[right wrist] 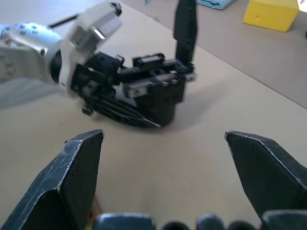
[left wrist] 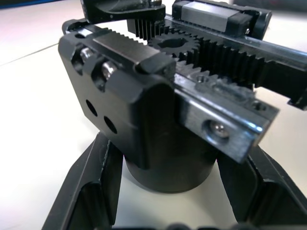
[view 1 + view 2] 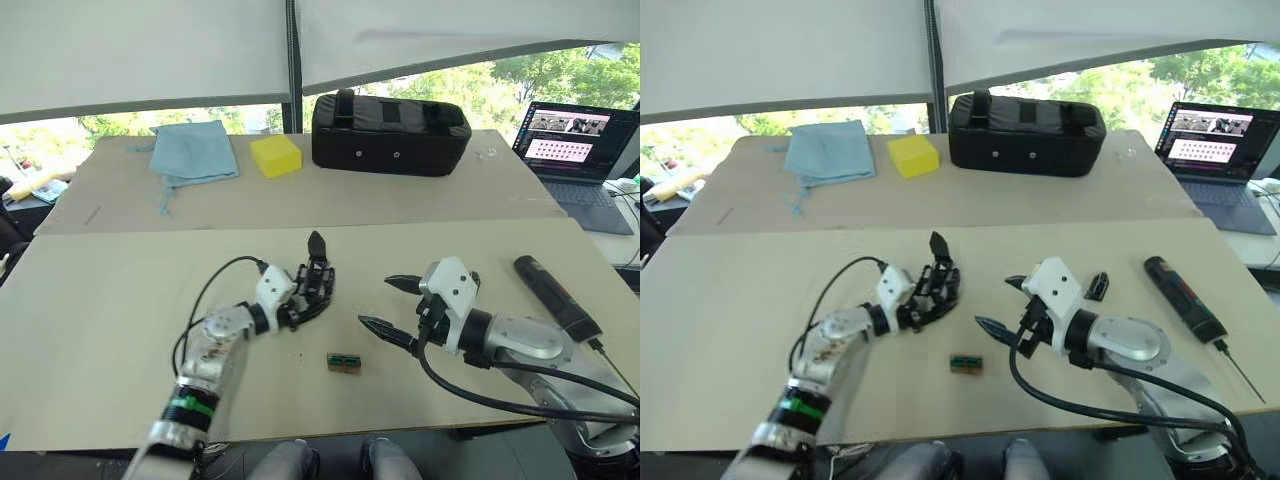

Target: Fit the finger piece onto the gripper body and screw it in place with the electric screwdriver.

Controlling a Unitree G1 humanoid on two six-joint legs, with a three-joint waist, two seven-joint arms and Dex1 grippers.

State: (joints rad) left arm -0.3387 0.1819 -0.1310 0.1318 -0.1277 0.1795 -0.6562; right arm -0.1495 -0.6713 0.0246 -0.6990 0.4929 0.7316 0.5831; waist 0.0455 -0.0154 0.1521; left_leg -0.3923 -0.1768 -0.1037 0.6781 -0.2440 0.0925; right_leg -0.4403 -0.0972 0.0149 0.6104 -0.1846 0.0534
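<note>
Screwdriver (image 3: pixel 1183 299) flat, bit toward robot; left jaws pinch gripper body (image 3: pixel 318 283), right spread.

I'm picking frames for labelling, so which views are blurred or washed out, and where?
Left eye view: the windows behind the black case are blown out; the table stays evenly lit. Left wrist view: the gripper body is sharp up front, soft toward its far rack. Right wrist view: the left pincer holding the gripper body looks smeared, but the right pincer fingers are fairly sharp.

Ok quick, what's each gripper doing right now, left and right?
Left gripper: shut on the gripper body, which rests on the table.
Right gripper: open, holding nothing.
</note>
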